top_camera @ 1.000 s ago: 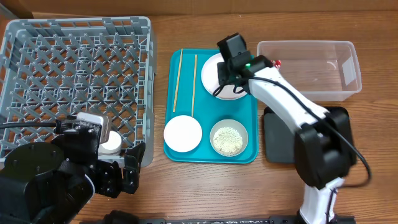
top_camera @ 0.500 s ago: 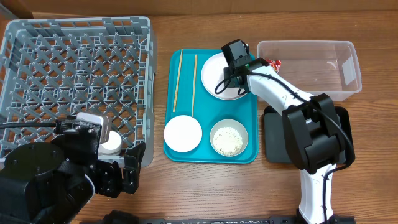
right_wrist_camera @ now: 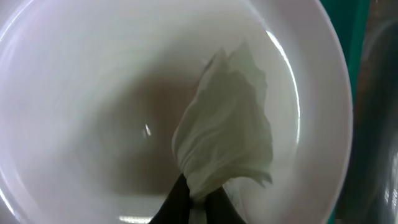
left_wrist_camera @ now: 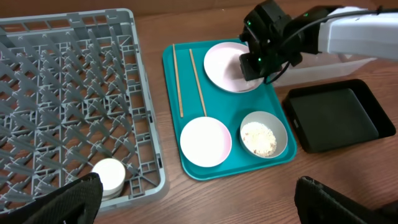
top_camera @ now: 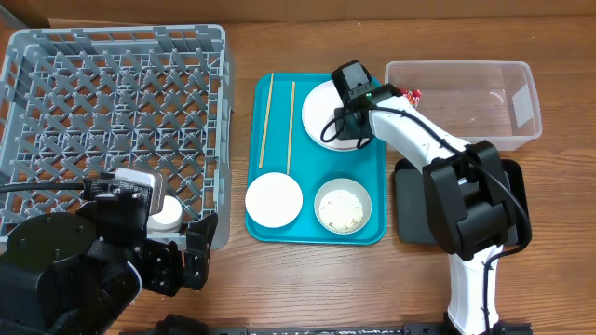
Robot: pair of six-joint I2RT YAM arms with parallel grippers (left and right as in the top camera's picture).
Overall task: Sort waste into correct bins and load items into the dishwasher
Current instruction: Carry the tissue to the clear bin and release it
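My right gripper (right_wrist_camera: pixel 198 198) is shut on the crumpled white tissue (right_wrist_camera: pixel 227 137), just above the round white plate (top_camera: pixel 318 110) at the far end of the teal tray (top_camera: pixel 372 233). Two wooden chopsticks (top_camera: pixel 264 121) lie on the tray's left side. At its near end sit a pale bowl (top_camera: pixel 274 199) and a bowl of rice (top_camera: pixel 343 207). A red wrapper (top_camera: pixel 413 94) lies inside the clear tub (top_camera: pixel 521 74). A white cup (left_wrist_camera: pixel 109 176) stands in the grey dish rack (top_camera: pixel 112 112). My left gripper (left_wrist_camera: pixel 199 208) hangs open by the dish rack's near right corner, holding nothing.
The flat black tray (top_camera: pixel 414 200) lies right of the teal tray, partly under my right arm's elbow. The dish rack fills the left half of the table. Bare wood runs along the front edge.
My right gripper's jaws have shut on the tissue over the plate. The left arm has not moved.
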